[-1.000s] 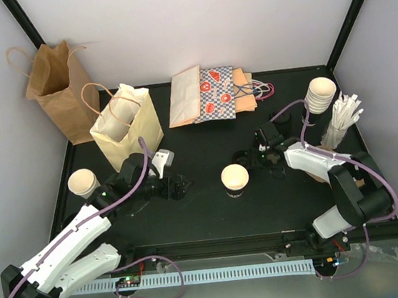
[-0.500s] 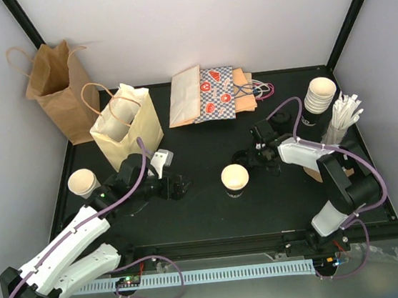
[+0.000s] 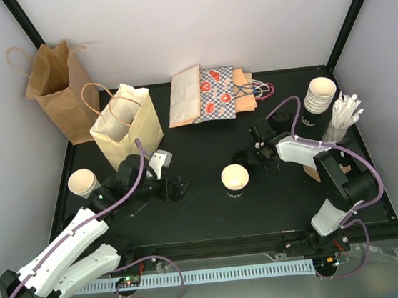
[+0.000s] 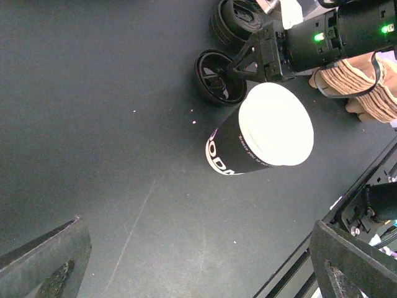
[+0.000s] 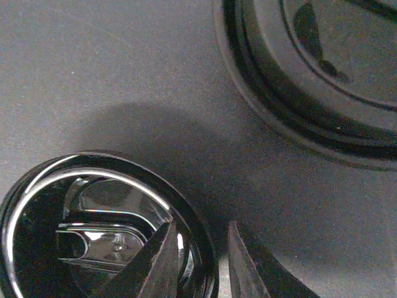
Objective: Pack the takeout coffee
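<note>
our right gripper (image 5: 200,225) has slid left and narrowed astride the black lid (image 5: 93,242) rim, lower left of its view. whether it grips yet, we cannot tell. the cup (image 3: 235,179) stands just lower left of it; the left gripper (image 4: 197,223) is wide.

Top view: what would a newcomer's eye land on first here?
A lone black paper cup, white inside, stands open at mid-table. Just right of it in this view, the right gripper sits low with its fingertips straddling the rim of a black lid. At the back left a cream bag stands upright beside a brown bag in the corner, and a stack of cups sits at the right edge.
</note>
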Controlling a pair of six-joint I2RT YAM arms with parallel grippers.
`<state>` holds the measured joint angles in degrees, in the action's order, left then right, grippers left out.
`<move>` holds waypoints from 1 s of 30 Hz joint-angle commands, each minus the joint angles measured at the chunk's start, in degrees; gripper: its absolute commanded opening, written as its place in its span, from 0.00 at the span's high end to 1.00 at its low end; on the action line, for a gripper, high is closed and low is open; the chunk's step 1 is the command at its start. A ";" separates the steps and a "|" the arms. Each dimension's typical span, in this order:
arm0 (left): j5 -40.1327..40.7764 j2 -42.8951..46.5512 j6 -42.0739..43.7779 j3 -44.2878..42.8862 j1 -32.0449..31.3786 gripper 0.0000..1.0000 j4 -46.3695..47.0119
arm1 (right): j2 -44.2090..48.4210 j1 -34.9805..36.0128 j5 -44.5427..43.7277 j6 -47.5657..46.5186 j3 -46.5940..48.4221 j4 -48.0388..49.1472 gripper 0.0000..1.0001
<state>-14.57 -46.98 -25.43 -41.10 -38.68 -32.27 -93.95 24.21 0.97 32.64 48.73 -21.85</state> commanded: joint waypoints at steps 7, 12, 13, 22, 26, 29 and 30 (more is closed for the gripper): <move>0.60 1.60 0.93 -0.73 -0.22 0.01 -1.03 | 8.32 -1.87 -3.15 0.93 0.33 -1.02 0.83; 0.51 1.66 0.79 -0.65 -0.33 0.01 -0.69 | 8.49 -2.21 -2.20 -0.07 1.19 -2.33 0.72; 0.36 1.71 0.74 -0.62 -0.29 0.01 -0.69 | 7.87 -2.18 -1.77 -0.40 1.35 -2.36 0.70; 0.10 2.30 0.47 -0.41 -0.29 0.01 -1.03 | 2.46 -2.24 1.02 -1.43 1.46 -0.52 0.63; 0.21 2.38 0.47 -0.21 -0.18 0.01 -0.93 | 0.88 -2.25 0.53 -1.53 1.38 -0.11 0.64; -0.07 2.04 0.39 -0.26 -0.25 0.01 -0.77 | 0.46 -2.23 1.72 -1.39 0.45 1.20 0.65; -0.15 1.94 0.38 -0.28 -0.26 0.01 -0.71 | 0.30 -2.27 2.08 -1.34 0.15 1.60 0.65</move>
<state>-14.57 -45.23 -25.17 -41.10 -38.65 -32.99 -92.99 22.13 1.72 31.79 49.15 -22.68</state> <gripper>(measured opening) 0.988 0.356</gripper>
